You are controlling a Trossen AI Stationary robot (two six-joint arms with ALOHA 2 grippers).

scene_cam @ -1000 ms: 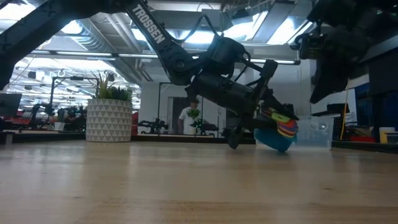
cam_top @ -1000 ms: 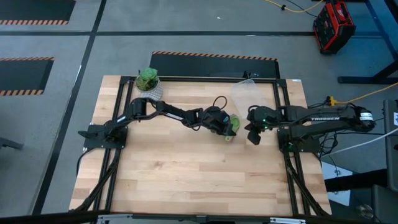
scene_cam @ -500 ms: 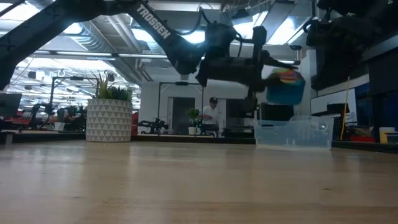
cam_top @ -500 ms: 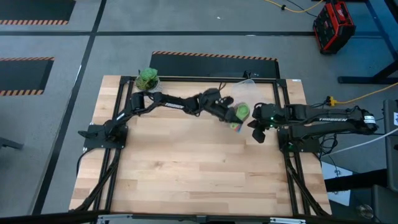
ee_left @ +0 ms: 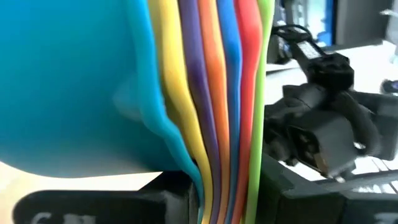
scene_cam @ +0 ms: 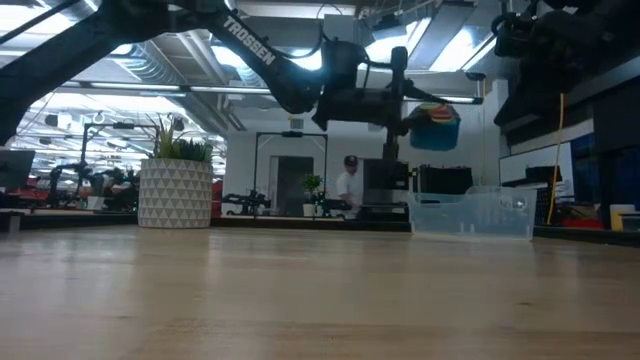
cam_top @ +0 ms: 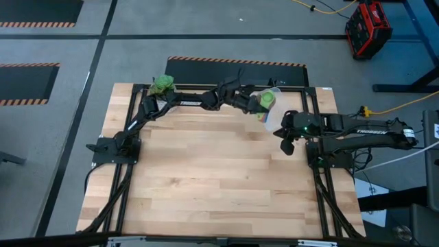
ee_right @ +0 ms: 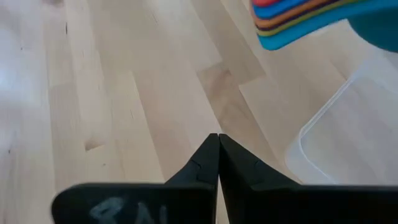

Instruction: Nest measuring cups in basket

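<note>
Nearest the front of the action, the right gripper point(cam_top: 286, 146) is held above the surface point(cam_top: 206, 192) close to its right edge, and its 2 fingers point(ee_right: 211, 163) are seen pressed together with nothing between them. Just beyond it, toward the far right corner, the basket point(cam_top: 269, 104) stands on the surface, its clear rounded wall point(ee_right: 323, 134) visible from the right wrist. Over the basket's near-left side the left gripper point(cam_top: 248, 102) is stretched out along the far edge, clamped on the handles of the measuring cups point(cam_top: 265, 104), which are stacked one inside another. In the low view the stack point(scene_cam: 435, 125) is seen carried clear above the basket point(scene_cam: 470, 215), not touching it, with the large blue cup outermost. From the left wrist the nested rims point(ee_left: 211, 93) are shown as bands of yellow, purple, orange, blue, red and green beside the blue bowl, and the right arm's dark body is seen beyond them. At the far left corner a potted plant point(cam_top: 163, 84) stands in its white pot point(scene_cam: 175, 193). Beyond the surface, a person point(scene_cam: 350, 185) is seen in the room.
</note>
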